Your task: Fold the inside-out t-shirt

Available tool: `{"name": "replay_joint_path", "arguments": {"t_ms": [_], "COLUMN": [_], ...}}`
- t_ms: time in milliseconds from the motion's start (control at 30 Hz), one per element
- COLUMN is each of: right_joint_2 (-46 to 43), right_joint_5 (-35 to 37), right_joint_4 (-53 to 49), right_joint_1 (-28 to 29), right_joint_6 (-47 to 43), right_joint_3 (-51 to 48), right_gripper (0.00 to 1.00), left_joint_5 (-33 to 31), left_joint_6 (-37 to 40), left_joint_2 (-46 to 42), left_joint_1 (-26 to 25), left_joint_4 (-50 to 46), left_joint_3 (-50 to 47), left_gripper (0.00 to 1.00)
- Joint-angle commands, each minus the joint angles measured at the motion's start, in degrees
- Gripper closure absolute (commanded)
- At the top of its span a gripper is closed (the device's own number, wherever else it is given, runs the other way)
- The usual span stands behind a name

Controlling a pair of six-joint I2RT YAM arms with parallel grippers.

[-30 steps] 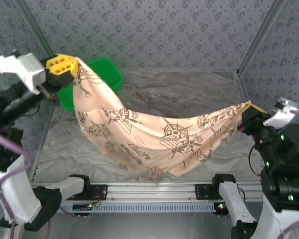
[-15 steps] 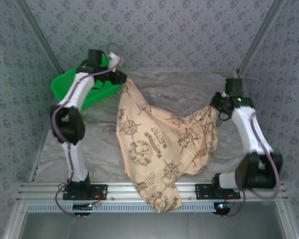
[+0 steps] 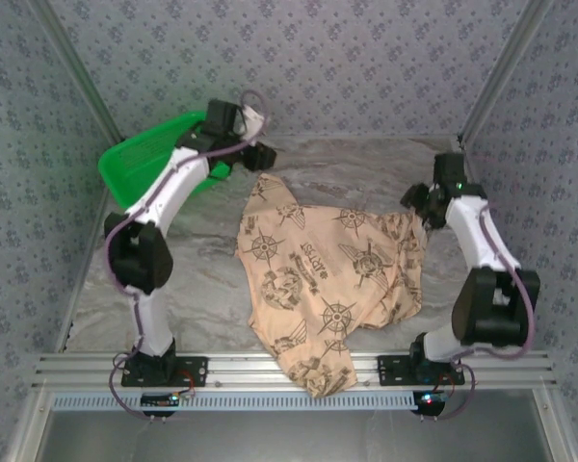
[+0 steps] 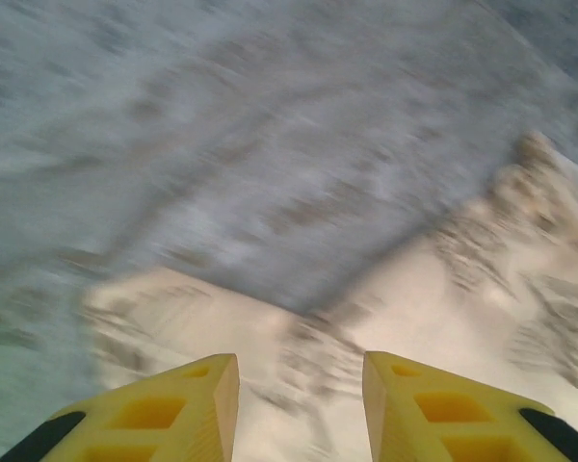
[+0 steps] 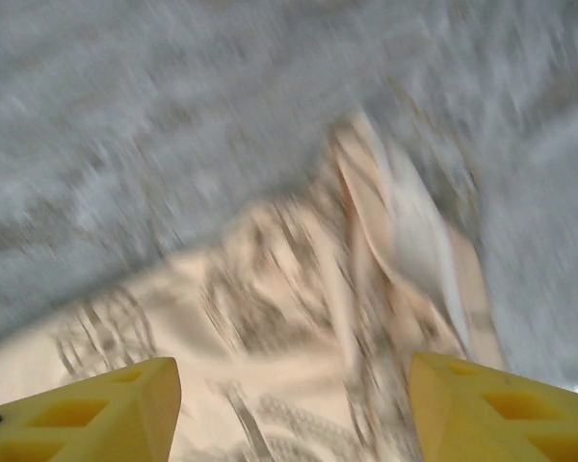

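Observation:
The t-shirt point(image 3: 328, 274), tan-peach with dark compass and plane prints, lies spread and rumpled on the marble table, and its near end hangs over the front rail. My left gripper point(image 3: 263, 157) hovers just past the shirt's far-left corner. In the left wrist view its yellow fingers point(image 4: 207, 399) stand apart with nothing between them, over blurred cloth point(image 4: 482, 279). My right gripper point(image 3: 414, 200) is at the shirt's far-right edge. Its fingers point(image 5: 125, 395) are wide apart above the blurred printed cloth point(image 5: 270, 289), holding nothing.
A green basket point(image 3: 140, 164) sits tilted at the back left, beside the left arm. The metal front rail point(image 3: 222, 366) runs along the near edge, partly under the hanging cloth. Patterned walls enclose the table on three sides.
Both grippers opened and let go of the shirt. It dropped from hanging between them and now lies flatter on the table. The left gripper has shifted right, away from the basket.

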Motion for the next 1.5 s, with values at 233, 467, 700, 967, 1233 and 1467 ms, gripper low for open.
{"name": "replay_joint_path", "arguments": {"t_ms": [233, 467, 700, 967, 1233, 1467], "right_joint_2": [-5.6, 3.2, 10.1, 4.5, -18.6, -20.2], "right_joint_5": [4.8, 6.6, 4.8, 0.8, -3.6, -9.0], "right_joint_4": [-1.6, 7.2, 6.8, -0.3, -10.2, -2.0], "right_joint_1": [5.0, 5.2, 6.8, 5.4, 4.8, 12.2], "right_joint_6": [9.5, 12.1, 6.5, 0.5, 5.9, 12.5], "right_joint_3": [-22.2, -21.1, -11.3, -10.0, -21.7, -31.7], "right_gripper": [0.40, 1.00, 1.00, 0.46, 0.37, 0.60], "left_joint_5": [-19.5, -20.8, -26.5, -31.0, -26.8, -21.4], "left_joint_6": [-18.3, -14.8, -3.6, 4.7, -0.8, -17.6], "left_joint_2": [2.7, 14.5, 26.0, 31.7, 10.5, -8.5], "left_joint_1": [-8.1, -4.8, -5.4, -6.1, -12.1, -21.9], "left_joint_4": [3.4, 0.7, -3.0, -4.5, -3.9, 0.1], "left_joint_3": [-23.2, -13.4, 4.9, 21.0, 3.1, -26.1], "left_gripper": [0.61, 0.80, 0.90, 0.68, 0.59, 0.58]}}
